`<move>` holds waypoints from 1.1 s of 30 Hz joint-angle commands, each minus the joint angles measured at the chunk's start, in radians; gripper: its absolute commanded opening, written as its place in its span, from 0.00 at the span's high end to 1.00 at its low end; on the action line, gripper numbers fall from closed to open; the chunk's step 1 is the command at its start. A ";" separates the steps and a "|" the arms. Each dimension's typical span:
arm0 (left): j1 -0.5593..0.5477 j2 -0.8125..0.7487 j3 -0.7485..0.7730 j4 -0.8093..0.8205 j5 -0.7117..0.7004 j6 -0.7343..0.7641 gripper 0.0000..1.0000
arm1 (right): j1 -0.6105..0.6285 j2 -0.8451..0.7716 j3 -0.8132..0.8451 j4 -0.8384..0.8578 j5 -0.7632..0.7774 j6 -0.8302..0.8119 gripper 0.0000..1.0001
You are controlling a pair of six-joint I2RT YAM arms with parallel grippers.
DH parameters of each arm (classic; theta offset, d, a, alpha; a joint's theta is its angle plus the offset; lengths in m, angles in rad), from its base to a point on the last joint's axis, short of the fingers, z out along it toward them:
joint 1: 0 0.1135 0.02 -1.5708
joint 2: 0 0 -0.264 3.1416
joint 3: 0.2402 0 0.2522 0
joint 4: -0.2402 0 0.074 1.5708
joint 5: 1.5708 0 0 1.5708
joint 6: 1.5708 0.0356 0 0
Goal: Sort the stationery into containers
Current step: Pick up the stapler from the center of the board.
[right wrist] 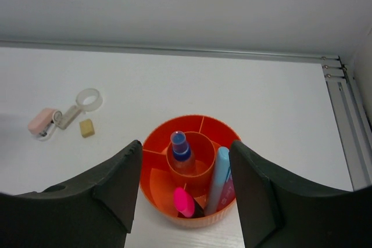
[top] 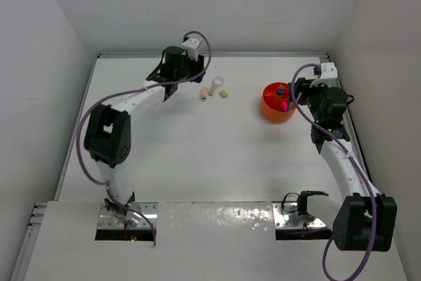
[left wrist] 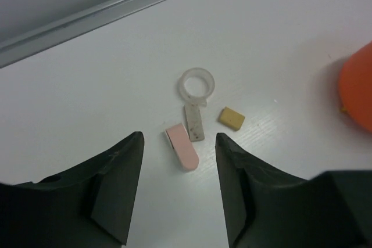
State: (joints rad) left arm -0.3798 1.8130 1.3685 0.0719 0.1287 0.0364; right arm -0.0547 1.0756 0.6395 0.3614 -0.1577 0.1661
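You have the left gripper spread, empty, above the pink piece; the clear ring is at its 12 o'clock, the tan block at 2. The right gripper, jaws apart, hangs over the orange tub: blue bottle central, pink marker at 6 o'clock.

The left gripper hangs over the white table, its two dark fingers apart with nothing between them. Just past the fingertips lies a pink piece, rounded at its near end. A flat grey strip lies alongside it and reaches up to a clear ring; it may be joined to the ring, though the view does not settle that. A tan block sits just right of the strip, apart from it. The orange tub shows partly at the right edge. A metal rail runs along the table's far side.
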 commanded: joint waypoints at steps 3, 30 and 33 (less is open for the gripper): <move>-0.002 0.242 0.331 -0.360 -0.066 -0.013 0.35 | 0.015 0.004 0.063 -0.027 -0.046 0.035 0.40; -0.045 0.470 0.383 -0.313 -0.213 0.020 0.69 | 0.019 -0.071 0.014 -0.110 -0.051 0.021 0.40; -0.030 0.479 0.379 -0.314 -0.181 0.008 0.70 | 0.019 -0.086 0.011 -0.128 -0.039 0.009 0.39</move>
State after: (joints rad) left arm -0.4232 2.2631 1.7557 -0.2733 -0.0731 0.0441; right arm -0.0422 1.0119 0.6556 0.2359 -0.2127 0.1856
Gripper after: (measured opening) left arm 0.301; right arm 0.603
